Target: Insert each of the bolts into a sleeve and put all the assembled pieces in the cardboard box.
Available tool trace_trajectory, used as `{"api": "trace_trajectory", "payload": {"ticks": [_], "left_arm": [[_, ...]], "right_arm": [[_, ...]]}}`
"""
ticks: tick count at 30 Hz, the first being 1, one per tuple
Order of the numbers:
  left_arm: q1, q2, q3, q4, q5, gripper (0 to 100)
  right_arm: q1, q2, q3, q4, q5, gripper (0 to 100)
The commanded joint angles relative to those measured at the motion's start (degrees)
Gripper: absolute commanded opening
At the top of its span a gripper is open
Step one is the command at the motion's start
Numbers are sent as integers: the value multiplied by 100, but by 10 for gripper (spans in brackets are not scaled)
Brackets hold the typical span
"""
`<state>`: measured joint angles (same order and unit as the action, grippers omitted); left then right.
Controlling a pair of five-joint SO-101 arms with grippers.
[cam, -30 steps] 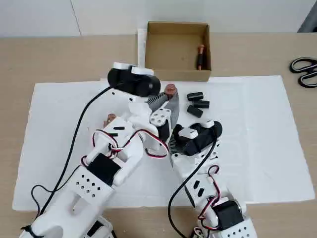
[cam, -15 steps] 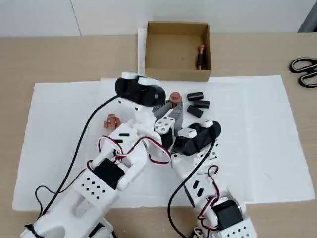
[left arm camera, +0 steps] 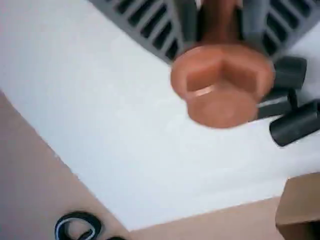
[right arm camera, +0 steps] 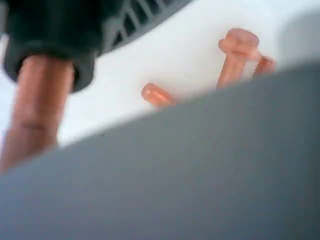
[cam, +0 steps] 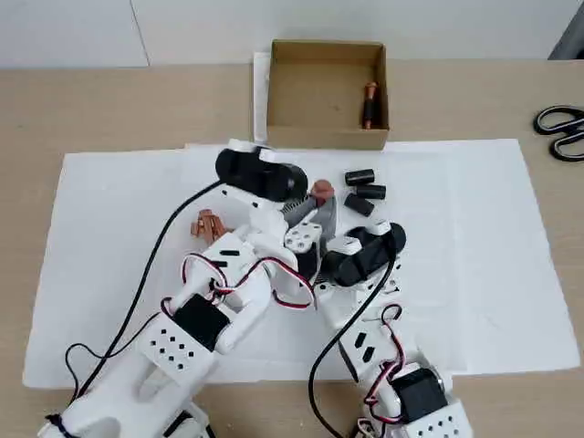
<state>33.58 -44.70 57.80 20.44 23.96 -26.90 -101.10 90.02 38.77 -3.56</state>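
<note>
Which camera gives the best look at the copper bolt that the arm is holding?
The left wrist view: the bolt is large, hexagonal head facing the camera, shank clamped in the left gripper. The high view shows its small head; the right wrist view, its shank meeting a black sleeve.

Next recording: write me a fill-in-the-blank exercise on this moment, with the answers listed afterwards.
The copper bolt is gripped by the ___ pincer.
The black sleeves lying on the white paper number ___.
The cardboard box holds ___ assembled piece.
The scissors lie off the paper, on the bare ___.
Missing words: left; three; one; table.
</note>
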Motion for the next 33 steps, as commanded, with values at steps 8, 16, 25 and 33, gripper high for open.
{"api": "trace_trajectory", "payload": {"ticks": [8, 16, 25, 33], "left_arm": [[79, -141, -127, 545, -44, 5], [202, -141, -180, 818, -53, 5], [193, -141, -321, 1108, -141, 6], [185, -141, -1560, 2866, -545, 152]], "right_arm": [[-4, -31, -44, -4, -53, 4], [-4, -31, -44, -4, -53, 4], [4, -31, -44, -4, -53, 4], [4, -31, -44, 4, -53, 4]]}}
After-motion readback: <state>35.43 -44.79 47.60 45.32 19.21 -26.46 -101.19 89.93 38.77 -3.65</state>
